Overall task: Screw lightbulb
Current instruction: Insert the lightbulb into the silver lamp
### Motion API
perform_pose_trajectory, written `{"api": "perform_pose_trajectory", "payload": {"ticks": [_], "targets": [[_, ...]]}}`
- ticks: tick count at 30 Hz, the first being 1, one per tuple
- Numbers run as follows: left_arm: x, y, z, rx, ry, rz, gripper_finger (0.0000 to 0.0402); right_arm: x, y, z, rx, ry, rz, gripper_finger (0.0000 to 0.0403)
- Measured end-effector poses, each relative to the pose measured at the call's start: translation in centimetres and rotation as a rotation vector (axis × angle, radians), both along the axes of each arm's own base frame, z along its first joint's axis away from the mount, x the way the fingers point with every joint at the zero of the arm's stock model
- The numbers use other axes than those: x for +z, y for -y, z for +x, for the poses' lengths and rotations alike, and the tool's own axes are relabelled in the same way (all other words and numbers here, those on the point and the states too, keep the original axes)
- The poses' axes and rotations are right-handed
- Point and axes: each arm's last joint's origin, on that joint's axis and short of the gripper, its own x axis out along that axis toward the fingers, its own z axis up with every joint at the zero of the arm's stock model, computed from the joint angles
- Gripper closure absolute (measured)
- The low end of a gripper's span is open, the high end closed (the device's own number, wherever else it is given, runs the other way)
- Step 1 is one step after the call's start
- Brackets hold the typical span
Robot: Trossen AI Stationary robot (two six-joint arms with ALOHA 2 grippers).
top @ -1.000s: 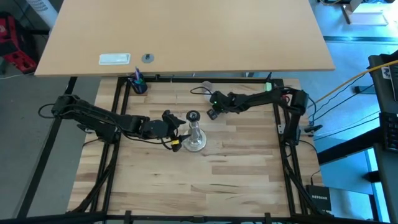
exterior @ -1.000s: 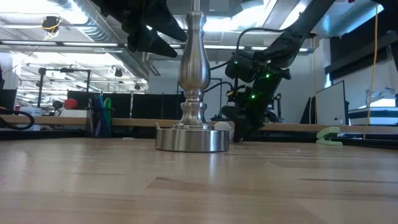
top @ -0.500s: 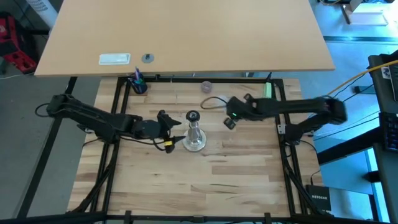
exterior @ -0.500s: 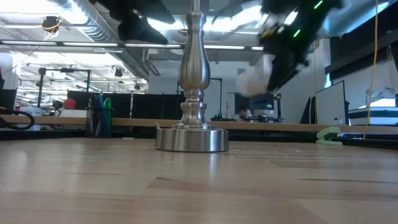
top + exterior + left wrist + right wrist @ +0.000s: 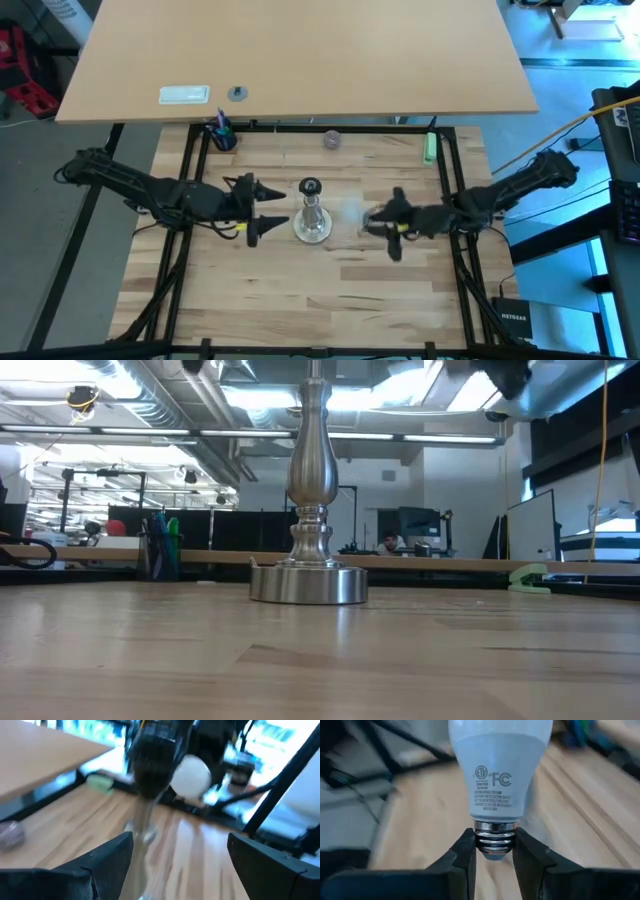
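Note:
The silvery stand (image 5: 312, 214) stands on its round base at the table's middle, its dark socket on top; it also shows in the low view (image 5: 309, 500). My right gripper (image 5: 378, 222), to the right of the stand, is shut on the white lightbulb (image 5: 500, 765), which shows as a pale blur from above (image 5: 353, 214). My left gripper (image 5: 268, 208) is open and empty just left of the stand, its fingers (image 5: 100, 865) spread wide and pointing at it. The left wrist view shows the bulb (image 5: 190, 776) beyond the stand. My right gripper pinches the bulb's silvery threaded base (image 5: 493, 840) between its two fingers, one on either side. The fingers lie level and come from the table's right side. The bulb is lifted clear of the table, its round glass end pointing away from the gripper toward the stand.
A small purplish-grey round object (image 5: 331, 139) and a green item (image 5: 430, 148) lie near the table's far edge. A blue cup with pens (image 5: 221, 135) stands at the far left. The table's near half is bare wood (image 5: 320, 290).
My right gripper has swung from the far side of the table toward the near and right side, carrying the bulb lifted clear, and now stands right of the stand. My left gripper has drawn back from the stand toward the table's left edge.

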Motion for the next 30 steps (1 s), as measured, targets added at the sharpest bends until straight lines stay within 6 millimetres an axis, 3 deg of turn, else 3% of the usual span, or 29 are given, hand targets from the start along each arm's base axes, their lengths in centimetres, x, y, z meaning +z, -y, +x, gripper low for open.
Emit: {"api": "perform_pose_trajectory", "payload": {"ticks": [7, 15, 23, 30], "targets": [[2.0, 0.2, 0.2, -0.032, 0.198, -0.021, 0.0089, -0.1, -2.1, 2.1, 0.138, 0.325, -0.071, 0.0309], [3.8, 0.6, 0.7, -0.080, 0.411, 0.012, 0.0060, -0.4, -2.5, 5.1, 0.174, 0.437, -0.111, 0.0309], [2.5, 1.4, 2.8, -0.098, 0.421, 0.087, 0.0053, 0.0, -1.7, 8.8, 0.134, 0.435, -0.085, 0.0309], [1.8, 1.9, 3.7, -0.108, 0.413, 0.145, 0.0053, 0.5, -0.9, 10.4, 0.144, 0.448, -0.043, 0.0309]]}}
